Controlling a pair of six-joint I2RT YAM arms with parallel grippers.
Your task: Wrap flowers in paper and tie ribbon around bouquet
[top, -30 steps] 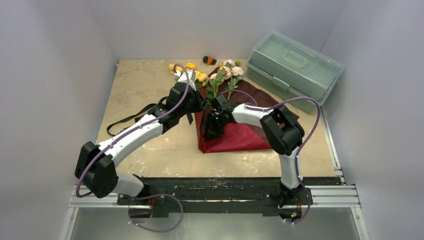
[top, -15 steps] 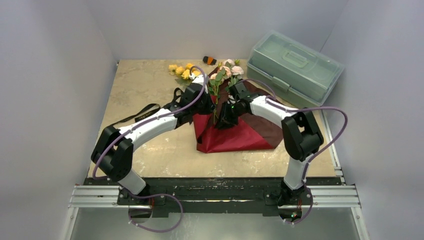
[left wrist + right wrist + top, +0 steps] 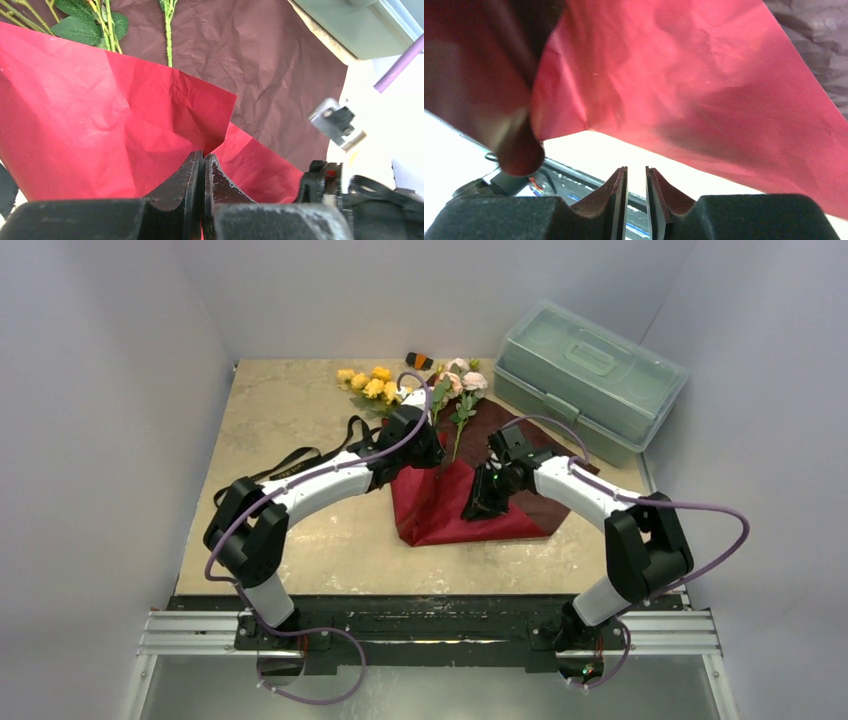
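**Mid-fold on the paper: L claw has the edge, R claw is free**

You've got the left gripper (image 3: pixel 204 159) clenched on the paper (image 3: pixel 100 115). The tips are pressed tight, w/ the corner of the red flap running right into them. Imo it's holding that flap up and over to start the wrap. That's why the sheet reads as 2 tones: bright red where it's lifted on the near-left, dull maroon where it lies flat toward the right.

The right gripper (image 3: pixel 636 172) is released, w/ a thin gap btw the fingers and nothing in it. It's pointed at the raised red flap and isn't touching it afaict. My guess is it's on the move to catch or press the fold.

The flowers (image 3: pixel 458 390) are at the far end. The pink ones have stems on the maroon sheet and heads past its far corner, and the yellow heads sit just off the sheet to the left. I reckon they're laid that way so the paper rolls round the stems only.

The ribbon (image 3: pixel 285 465) lies on the table (image 3: pixel 300 530) left of the sheet, partly under the left arm. It's untouched, so tying isn't started.

Counts:
- 1 sheet
- 1 ribbon
- 2 flower clusters (yellow, pink); can't count the stems
- 1 lidded plastic box (image 3: pixel 585 365) far right
- 1 small orange-black thing (image 3: pixel 418 361) at the back
- 2 arms
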